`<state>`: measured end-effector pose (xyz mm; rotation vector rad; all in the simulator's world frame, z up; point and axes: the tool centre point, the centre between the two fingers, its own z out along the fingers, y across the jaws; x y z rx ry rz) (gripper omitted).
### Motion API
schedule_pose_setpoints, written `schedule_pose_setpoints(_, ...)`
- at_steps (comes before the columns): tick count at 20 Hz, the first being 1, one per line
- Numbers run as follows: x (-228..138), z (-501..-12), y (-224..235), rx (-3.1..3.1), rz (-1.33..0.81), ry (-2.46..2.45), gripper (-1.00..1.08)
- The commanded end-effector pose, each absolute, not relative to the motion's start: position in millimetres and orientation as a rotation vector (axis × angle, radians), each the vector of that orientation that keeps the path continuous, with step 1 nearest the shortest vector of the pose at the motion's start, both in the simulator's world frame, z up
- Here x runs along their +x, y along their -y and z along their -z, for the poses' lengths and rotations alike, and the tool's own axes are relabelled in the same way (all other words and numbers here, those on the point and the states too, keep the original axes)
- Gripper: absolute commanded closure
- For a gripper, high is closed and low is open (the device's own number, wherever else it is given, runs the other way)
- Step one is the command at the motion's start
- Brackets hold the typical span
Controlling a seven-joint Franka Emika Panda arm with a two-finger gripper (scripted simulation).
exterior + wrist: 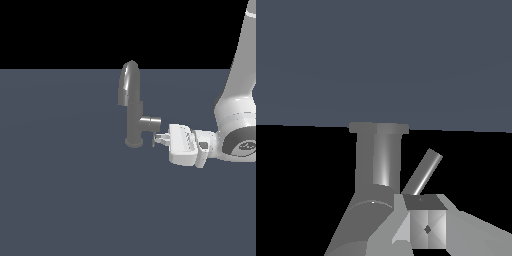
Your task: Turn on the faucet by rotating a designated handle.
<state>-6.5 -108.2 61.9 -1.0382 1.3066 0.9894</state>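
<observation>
Dark slate floor (75, 200) ran flat to a black backdrop, and almost nothing stood on it but the faucet (133, 107), a small grey brushed-metal piece just up from the middle of the exterior view. Its round base sat on the floor, the column rose straight, and the gooseneck spout arched over toward the exterior view's left. A short stub stuck out from the column toward the exterior view's right.

From that right side the white arm (235, 100) reached in low, its wrist turned so the gripper (159, 139) pointed sideways at the faucet, just under the end of the stub. The handle (154, 141) showed there only as a small dark sliver at the fingertips. In the wrist view it was plainer: a thin grey rod (422, 172) slanting away beside the column, with one boxy fingertip (426, 227) right at its near end. I could not tell how wide the jaws stood, nor whether they pinched the rod or merely pressed against it.

To my eye the approach was over and the arm was at the contact stage, poised to start the turn. The next move would call for a sweep about the stub's axis, keeping the fingertip bearing on the lever so it did not slip off the thin rod, and keeping clear of the column.
</observation>
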Motion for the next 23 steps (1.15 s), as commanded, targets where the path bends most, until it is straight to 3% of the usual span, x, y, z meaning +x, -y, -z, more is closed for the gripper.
schedule_pose_setpoints(1,-9,-58,107,-1.032,-0.997,-1.311,1.08)
schedule_pose_setpoints(23,41,-33,105,-1.028,-1.031,-1.316,1.08)
